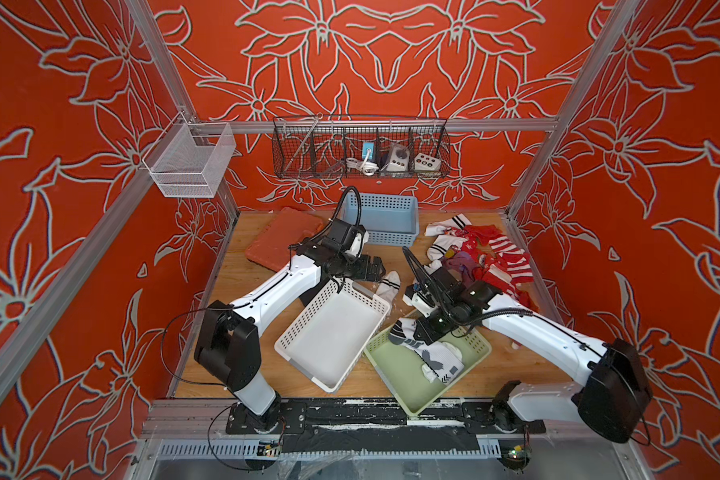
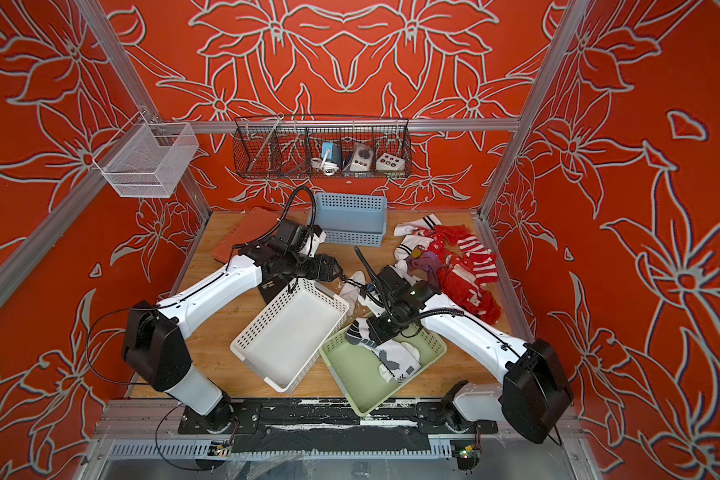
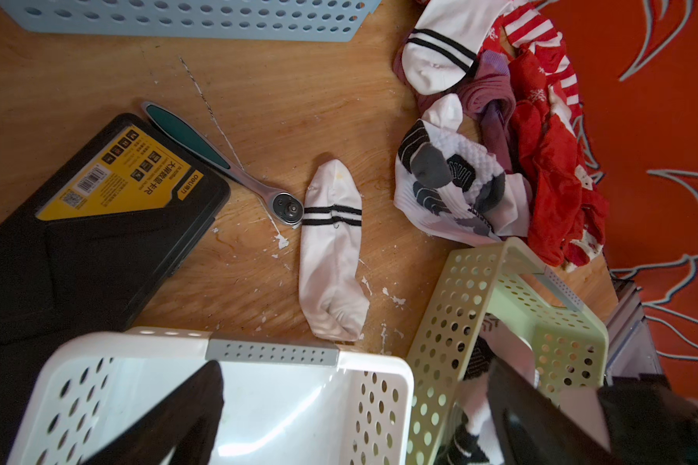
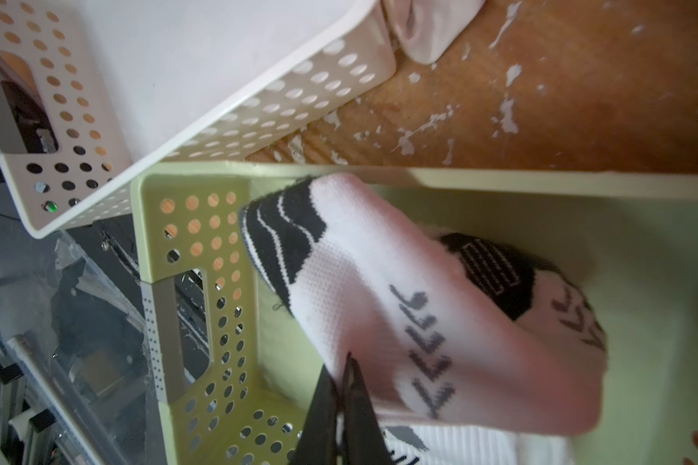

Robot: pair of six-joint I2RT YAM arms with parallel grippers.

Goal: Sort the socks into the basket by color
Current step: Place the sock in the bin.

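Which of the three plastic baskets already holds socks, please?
The pale green basket: white socks with black marks lie in it. The white basket beside it is empty; the blue basket at the back shows none.

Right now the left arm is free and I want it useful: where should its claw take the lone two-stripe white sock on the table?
Pinch the plain stretch of the two-stripe sock between stripes and basket-side end, coming straight down across its narrow width. It lies flat; the ratchet crowds the stripes, the white basket the end.
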